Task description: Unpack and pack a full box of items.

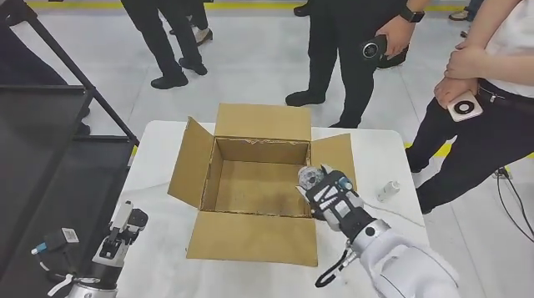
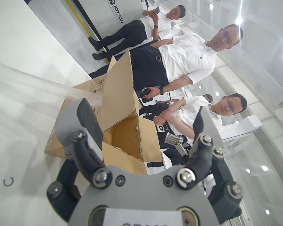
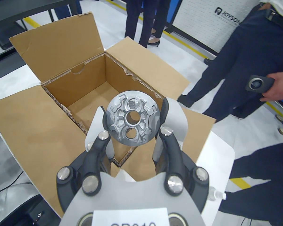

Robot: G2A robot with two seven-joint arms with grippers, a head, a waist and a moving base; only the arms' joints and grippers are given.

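Now the right gripper (image 3: 133,109) pinches a round metal disc (image 3: 119,118) above the open cardboard box (image 1: 250,239), at the 3 o'clock edge of its opening. At 8 o'clock from the box, the left gripper (image 2: 142,109) hangs with fingers spread, holding nothing, near the white table's (image 1: 158,173) edge.

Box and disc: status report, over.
Left gripper jaws open, holding nothing. Right gripper shut on metal disc, over edge of open box. Small bottle on table beside box, not in the way.
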